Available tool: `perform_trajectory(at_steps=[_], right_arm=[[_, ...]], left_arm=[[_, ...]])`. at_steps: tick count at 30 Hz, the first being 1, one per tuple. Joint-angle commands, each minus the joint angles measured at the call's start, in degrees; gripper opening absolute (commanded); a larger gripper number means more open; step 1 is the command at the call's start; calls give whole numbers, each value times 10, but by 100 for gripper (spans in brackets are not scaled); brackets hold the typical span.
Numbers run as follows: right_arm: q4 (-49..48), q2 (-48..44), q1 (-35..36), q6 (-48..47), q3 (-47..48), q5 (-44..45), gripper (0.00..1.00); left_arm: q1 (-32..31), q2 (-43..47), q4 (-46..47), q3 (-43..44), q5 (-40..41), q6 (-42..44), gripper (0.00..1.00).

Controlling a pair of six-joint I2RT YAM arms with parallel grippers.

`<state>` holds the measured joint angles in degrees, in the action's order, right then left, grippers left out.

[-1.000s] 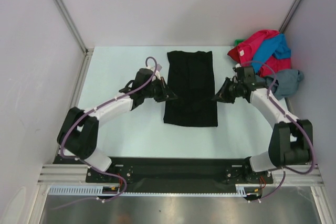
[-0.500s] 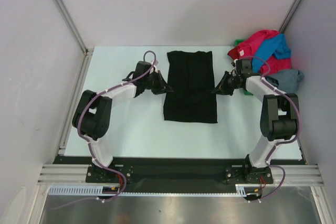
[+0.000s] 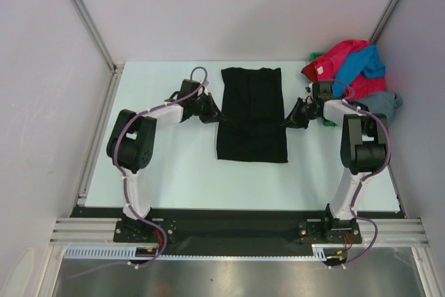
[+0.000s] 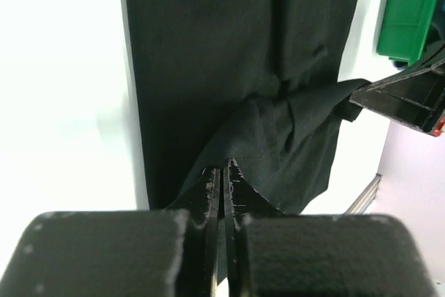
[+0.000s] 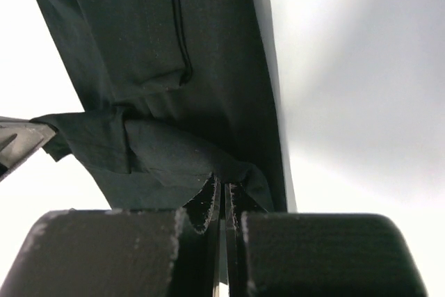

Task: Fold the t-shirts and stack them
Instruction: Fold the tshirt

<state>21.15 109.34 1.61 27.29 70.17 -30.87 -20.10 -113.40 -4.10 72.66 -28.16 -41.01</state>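
Cloth is tenting up at two pinch points. At 9 o'clock of the black t-shirt (image 3: pixel 252 113), the left end effector (image 3: pixel 214 115) is gripping the shirt's left edge, its fingers narrowed to a slit on a raised pleat. The black t-shirt is lying at the centre of the white surface (image 3: pixel 167 165) as a long folded strip, wrinkling across its middle. At 3 o'clock of it, the right end effector (image 3: pixel 287 123) is clamping the right edge the same way. At 2 o'clock, a red-pink t-shirt (image 3: pixel 341 57), a blue t-shirt (image 3: pixel 361 64) and a grey t-shirt (image 3: pixel 382 106) are lying heaped in the far corner, apart from the black one.
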Motion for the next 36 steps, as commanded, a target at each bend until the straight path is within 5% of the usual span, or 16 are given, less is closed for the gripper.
perform_trajectory(at_steps=[1, 6, 7, 10, 19, 27, 36], right_arm=[[-23, 9, -7, -11, 29, -8, 0], [-7, 38, -26, -34, 73, 34, 21], [6, 35, -29, -38, 91, 52, 32], [64, -11, -23, -66, 96, 138, 45], [2, -214, 137, -19, -93, 208, 47], [-85, -147, 240, 17, -123, 286, 40], [-118, -22, 250, -17, -47, 329, 43]], left_arm=[[6, -25, -28, 55, -21, 42, 8], [8, -41, -128, 137, 65, 121, 40], [8, -30, -143, 136, 84, 141, 43], [7, 56, -148, 95, 132, 166, 51], [-55, 165, -35, -72, 49, 127, 44], [-105, 56, 38, -70, 22, 79, 40], [-86, -45, 45, 55, 51, 85, 39]])
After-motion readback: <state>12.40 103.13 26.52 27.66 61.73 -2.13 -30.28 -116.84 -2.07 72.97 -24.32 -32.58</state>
